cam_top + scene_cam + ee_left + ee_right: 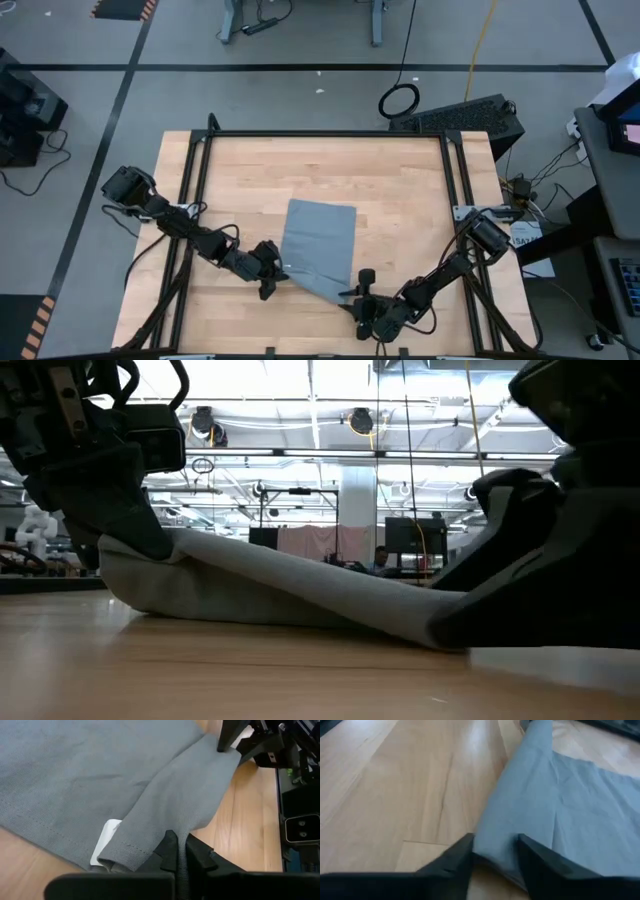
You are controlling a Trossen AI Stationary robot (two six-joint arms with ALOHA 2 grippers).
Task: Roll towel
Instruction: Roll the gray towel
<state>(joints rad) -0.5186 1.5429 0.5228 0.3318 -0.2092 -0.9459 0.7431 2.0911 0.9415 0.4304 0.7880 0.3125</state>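
The grey towel (pixel 320 240) lies flat on the wooden table, its near edge turned over into a strip (pixel 190 785) that runs between my two grippers. A small white tag (pixel 106 840) shows under the strip's left end. My left gripper (pixel 180 851) is shut on that left end (pixel 274 278). My right gripper (pixel 495 852) has the strip's right end between its fingers (pixel 358 288). In the low view the strip (pixel 300 585) slopes down from the left gripper to the right one. My left gripper pinches the turned-over strip at its left end (pixel 145 847), right beside the white tag, between its two shut fingers. The fingers slant down from the table's left. This end is raised off the table (pixel 150 565). My right gripper has the strip's right end (pixel 497 840) between its two fingers, which stand against the cloth on either side. The fingers (pixel 535 860) come low and slanting from the table's near right corner. This end lies down at the tabletop (pixel 440 628).
Bare wood (pixel 300 170) stretches beyond the towel toward the far edge and to both sides. A black frame rail (pixel 330 133) runs along the table's far edge and down both sides. A dark box (pixel 470 115) stands off the far right corner.
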